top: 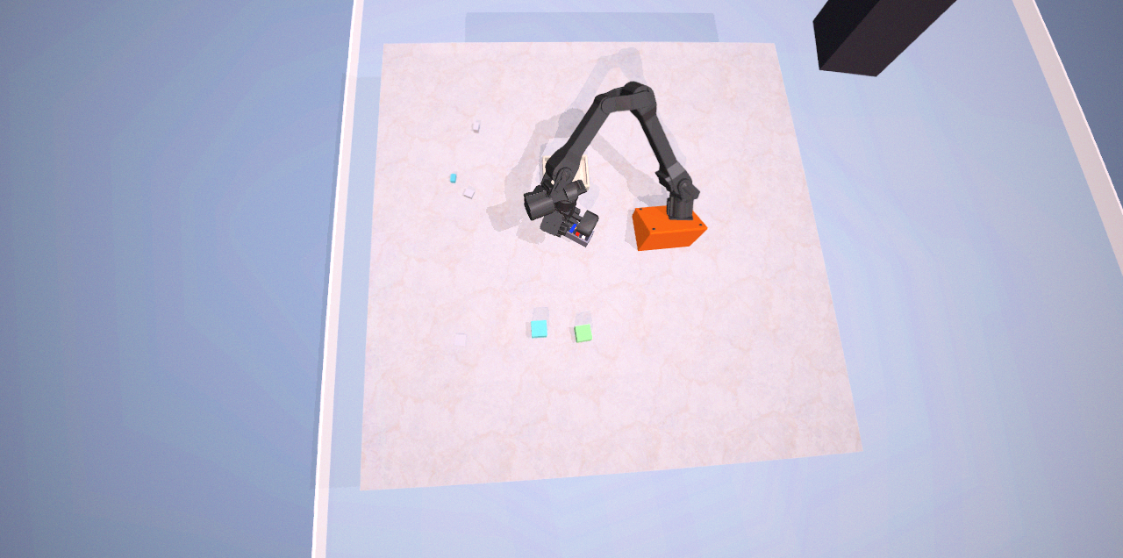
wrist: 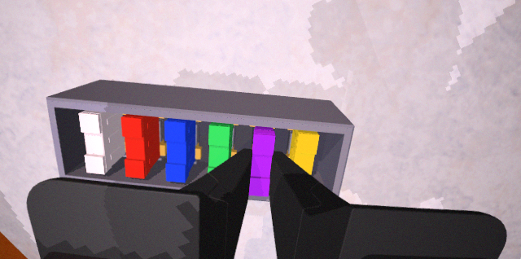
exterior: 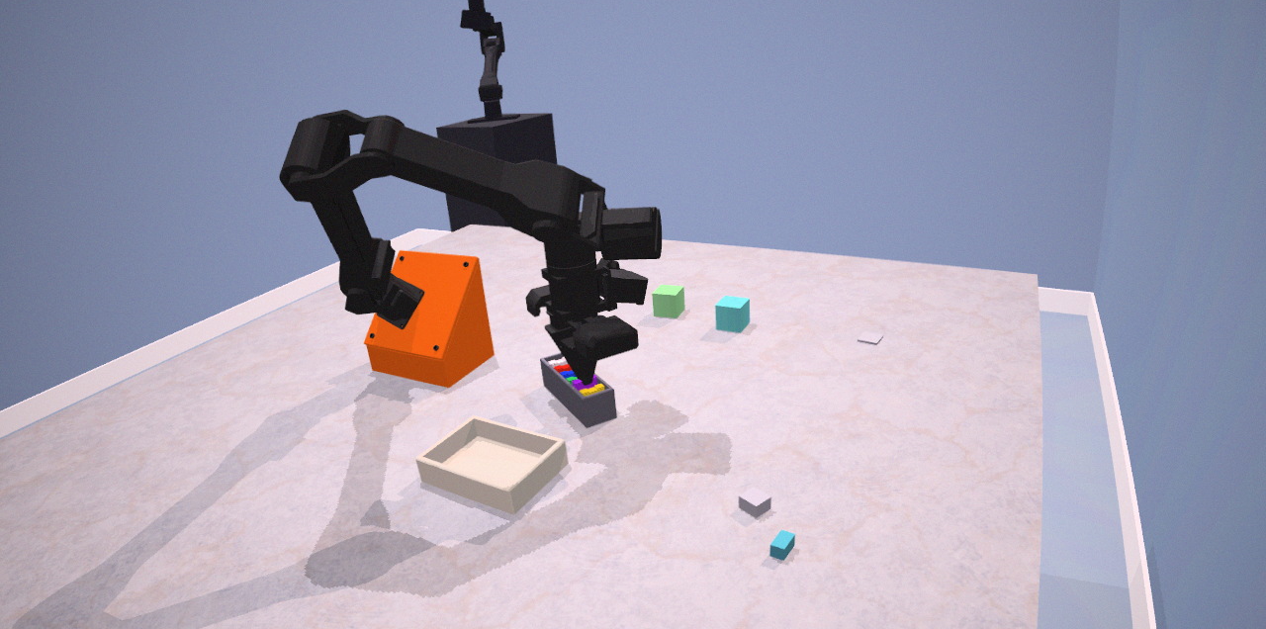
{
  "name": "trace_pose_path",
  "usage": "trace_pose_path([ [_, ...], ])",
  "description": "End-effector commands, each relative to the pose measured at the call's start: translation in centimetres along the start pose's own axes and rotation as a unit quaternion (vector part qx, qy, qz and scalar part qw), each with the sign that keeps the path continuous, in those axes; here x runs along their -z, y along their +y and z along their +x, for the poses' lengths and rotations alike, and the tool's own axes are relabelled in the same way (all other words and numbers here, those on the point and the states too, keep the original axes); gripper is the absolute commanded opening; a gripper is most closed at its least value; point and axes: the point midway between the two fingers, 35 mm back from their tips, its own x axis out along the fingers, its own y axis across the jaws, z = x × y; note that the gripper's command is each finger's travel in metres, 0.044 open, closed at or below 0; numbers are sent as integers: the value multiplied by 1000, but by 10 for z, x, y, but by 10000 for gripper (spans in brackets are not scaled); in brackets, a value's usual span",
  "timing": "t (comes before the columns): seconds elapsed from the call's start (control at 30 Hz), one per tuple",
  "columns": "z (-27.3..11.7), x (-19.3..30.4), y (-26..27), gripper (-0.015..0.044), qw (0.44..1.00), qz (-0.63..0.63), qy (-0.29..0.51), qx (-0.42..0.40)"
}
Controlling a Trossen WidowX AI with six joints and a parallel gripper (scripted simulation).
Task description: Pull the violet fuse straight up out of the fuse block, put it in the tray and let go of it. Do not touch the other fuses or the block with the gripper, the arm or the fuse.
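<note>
Clamping the blocky violet fuse [wrist: 262, 157], the matte-black hand [wrist: 260, 161].

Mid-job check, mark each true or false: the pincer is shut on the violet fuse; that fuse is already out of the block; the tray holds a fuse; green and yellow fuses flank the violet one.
1. The black pincer is shut on the violet fuse. True.
2. That fuse is out of the grey fuse block. False: it sits in its row.
3. The beige square tray holds a fuse. False: nothing in it.
4. The green fuse and yellow fuse flank it. True.
</note>
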Motion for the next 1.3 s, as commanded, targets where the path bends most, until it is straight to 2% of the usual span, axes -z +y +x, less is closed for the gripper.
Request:
trace_pose_path([
  [0.0,-2,0,-1,0,1000,3,-1,-1],
  [1.27,-21,0,-1,0,1000,1,0,-1],
])
